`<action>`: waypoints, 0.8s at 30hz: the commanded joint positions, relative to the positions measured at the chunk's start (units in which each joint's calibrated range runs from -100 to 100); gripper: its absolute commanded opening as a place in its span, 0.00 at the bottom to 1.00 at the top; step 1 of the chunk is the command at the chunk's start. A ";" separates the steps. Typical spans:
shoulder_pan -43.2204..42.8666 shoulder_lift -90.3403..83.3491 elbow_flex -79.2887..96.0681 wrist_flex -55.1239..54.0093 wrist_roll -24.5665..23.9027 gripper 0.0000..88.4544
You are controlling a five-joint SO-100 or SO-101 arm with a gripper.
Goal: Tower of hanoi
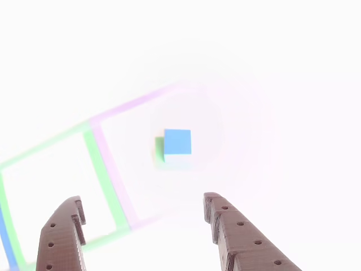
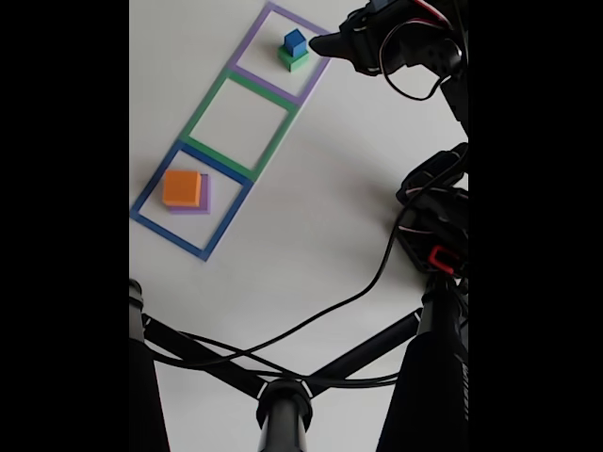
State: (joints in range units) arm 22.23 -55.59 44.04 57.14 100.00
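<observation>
The hand [image 1: 141,217] hangs with its two dark brown fingers [image 1: 240,234] spread wide apart and nothing between them. Just ahead of the fingertips in the other view, washed out by glare, sits the blue cube [image 1: 177,141], with a sliver of the green cube [image 1: 159,148] showing at its left edge. From the fixed view, the hand [image 2: 325,44] hovers right beside the purple outline [image 2: 251,38] at the far end of the white worktop [image 2: 311,226]; inside that outline the small blue cube [image 2: 295,41] rests on top of the green cube [image 2: 294,61]. The green outline [image 2: 201,117] in the middle holds no block. In the nearest square, the blue outline [image 2: 151,193], the orange cube [image 2: 181,187] sits on the pale-purple slab [image 2: 203,196], well apart from the hand.
</observation>
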 commanded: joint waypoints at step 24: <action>1.36 30.28 38.05 -84.92 0.00 0.37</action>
State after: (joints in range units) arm 22.39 -25.71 83.20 -25.44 100.00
